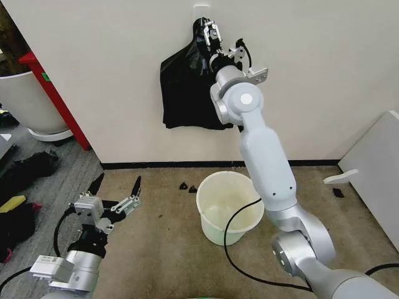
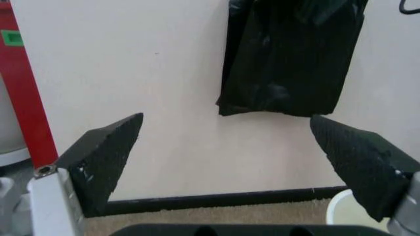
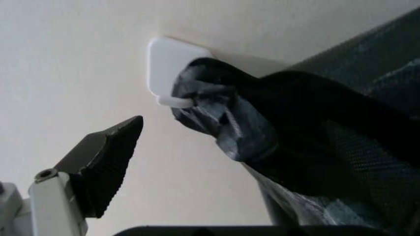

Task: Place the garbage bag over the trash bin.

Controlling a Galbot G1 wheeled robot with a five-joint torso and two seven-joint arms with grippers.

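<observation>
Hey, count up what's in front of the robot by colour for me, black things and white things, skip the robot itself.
Black: 5 - bunch of bags hanging on the wall, two scraps on the carpet near the bin, one scrap by the board at the right, heap on the floor at the left.
White: 4 - trash bin, wall hook, planter pot, board at the right.
Total: 9

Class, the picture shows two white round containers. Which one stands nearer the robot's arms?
The trash bin, the small cream bucket on the carpet between both arms. The large white planter pot sits far off at the left edge.
</observation>
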